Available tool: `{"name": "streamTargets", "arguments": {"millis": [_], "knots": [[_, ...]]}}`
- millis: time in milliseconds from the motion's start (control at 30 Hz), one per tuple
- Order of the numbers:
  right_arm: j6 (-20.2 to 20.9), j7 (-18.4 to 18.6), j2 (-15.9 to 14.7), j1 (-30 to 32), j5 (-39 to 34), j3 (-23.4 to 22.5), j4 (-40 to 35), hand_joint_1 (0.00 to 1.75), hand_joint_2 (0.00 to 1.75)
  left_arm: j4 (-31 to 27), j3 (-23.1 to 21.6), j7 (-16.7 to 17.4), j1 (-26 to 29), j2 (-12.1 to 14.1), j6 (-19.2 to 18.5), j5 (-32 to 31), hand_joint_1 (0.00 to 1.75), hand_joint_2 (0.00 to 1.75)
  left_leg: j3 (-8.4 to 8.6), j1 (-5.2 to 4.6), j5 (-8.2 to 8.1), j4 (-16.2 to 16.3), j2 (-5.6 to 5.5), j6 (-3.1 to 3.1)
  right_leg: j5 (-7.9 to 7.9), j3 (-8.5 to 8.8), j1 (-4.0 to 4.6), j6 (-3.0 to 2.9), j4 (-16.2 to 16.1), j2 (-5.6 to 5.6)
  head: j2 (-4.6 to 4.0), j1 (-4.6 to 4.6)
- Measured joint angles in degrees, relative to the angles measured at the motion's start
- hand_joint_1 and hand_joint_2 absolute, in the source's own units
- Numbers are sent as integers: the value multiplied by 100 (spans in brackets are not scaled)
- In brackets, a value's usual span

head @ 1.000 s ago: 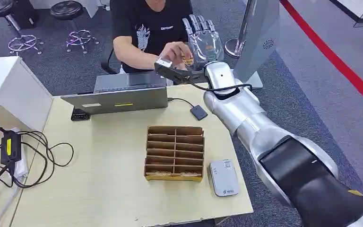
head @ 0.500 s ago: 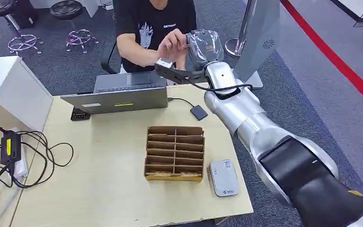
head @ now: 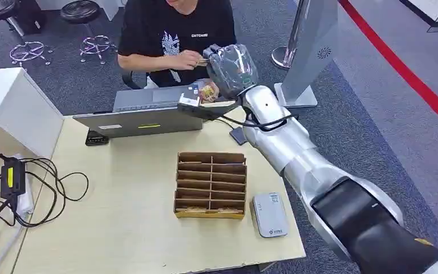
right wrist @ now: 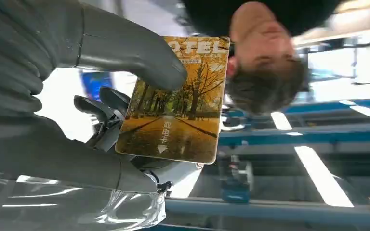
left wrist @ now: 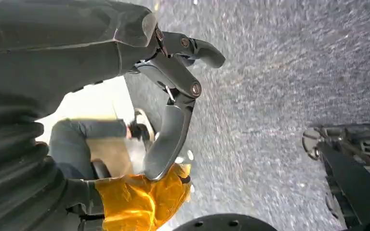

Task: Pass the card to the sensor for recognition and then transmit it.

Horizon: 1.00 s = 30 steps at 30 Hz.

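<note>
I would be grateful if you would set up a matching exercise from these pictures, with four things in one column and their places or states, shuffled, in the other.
Things:
1. card
2. cardboard organiser
3. grey card reader
4. laptop

Places or states:
A. lies flat on the table beside the organiser, on the robot's right
B. held up in the right hand, in front of the seated person
C. stands at the far edge of the table, before the person
D. sits mid-table, divided into rows of slots

Pairs: 1-B, 2-D, 3-A, 4-C
</note>
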Motion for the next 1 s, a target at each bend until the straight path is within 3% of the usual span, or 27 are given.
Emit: {"name": "streamTargets", "arguments": {"millis": [200,333,633,800,900,1000], "knots": [[134,-197,-908,1368,-895,70,-1939,175,175,0,289,-2,143,-2,88,208,0,175,-5,-1,-4,-1,-21,5,-3,8,0,2,-17,-22,0,2],[310,-511,-1599,2466,-1608,-242,-3101,175,175,0,520,-2,227,0,114,301,0,175,-8,-5,-18,-1,-16,23,-5,15,-4,7,-21,-22,0,4],[525,-603,-2138,3378,-1805,-623,-4148,175,175,0,734,-2,213,-2,173,409,0,175,7,-3,-19,1,-16,23,-16,18,1,18,-24,-24,0,2],[533,-981,-2576,5033,-1982,-1226,-5326,175,175,0,1025,18,312,-2,312,581,0,175,1,-1,-39,-2,-56,21,-38,32,0,17,-22,-62,0,4],[965,-1043,-2804,5594,-2019,-1421,-5877,175,175,0,1130,26,316,0,337,592,0,175,4,-1,-45,-3,-39,23,-44,30,-1,20,-22,-45,0,2],[1721,-1007,-3082,5790,-1872,-1486,-6211,175,175,0,1185,24,312,-2,326,531,0,175,7,-3,-47,-3,-27,20,-44,31,-3,21,-22,-34,0,2]]}}
